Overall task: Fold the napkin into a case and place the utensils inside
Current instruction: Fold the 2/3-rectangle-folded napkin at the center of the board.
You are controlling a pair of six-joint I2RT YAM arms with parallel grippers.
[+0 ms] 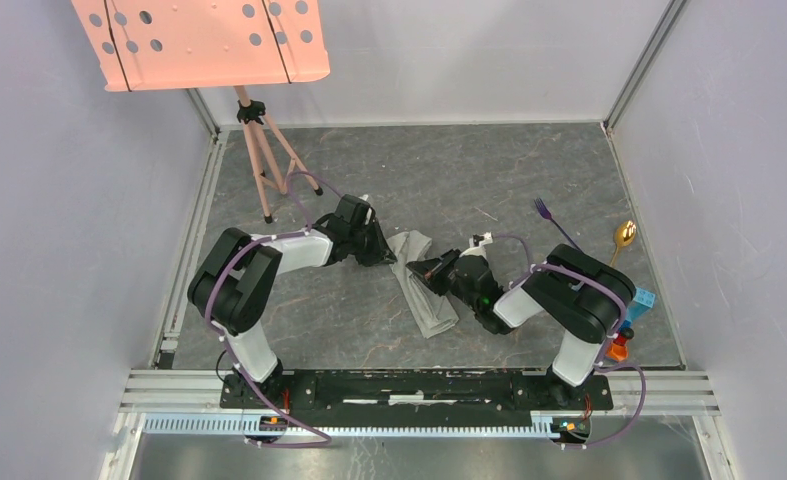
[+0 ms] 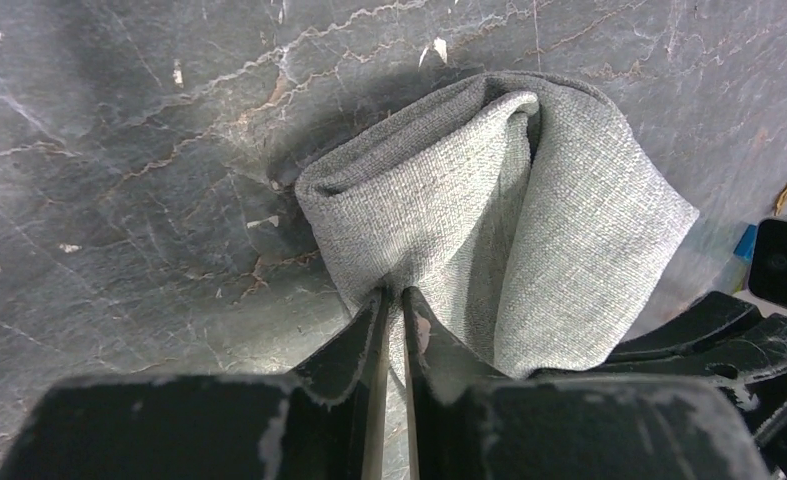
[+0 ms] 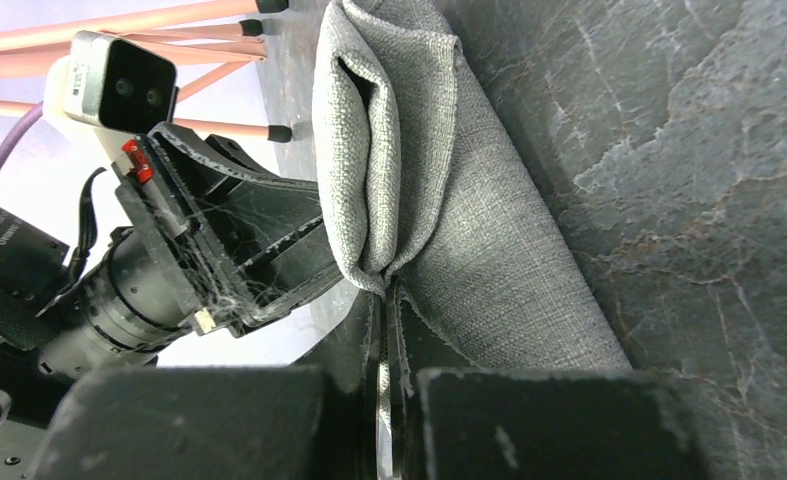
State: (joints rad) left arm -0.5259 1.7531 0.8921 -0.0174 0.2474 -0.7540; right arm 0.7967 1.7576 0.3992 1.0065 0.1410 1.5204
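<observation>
The napkin (image 1: 424,295) lies mid-table, folded into a narrow grey strip that forms the case. My left gripper (image 1: 384,255) is at its far end. In the left wrist view that gripper (image 2: 394,292) is shut on a puckered fold of the napkin (image 2: 529,220), whose layers gape open beyond it. My right gripper (image 1: 427,272) comes in from the right. Seen from its wrist, it (image 3: 387,285) pinches an edge of the napkin (image 3: 489,230) where the layers bunch. The purple fork (image 1: 542,210) and the gold-bowled spoon (image 1: 624,235) lie apart at the right.
A salmon perforated panel (image 1: 204,40) on a tripod (image 1: 264,160) stands at the back left. Toy blocks, blue (image 1: 641,303) and orange (image 1: 619,347), sit by the right arm's base. Walls enclose the table on three sides.
</observation>
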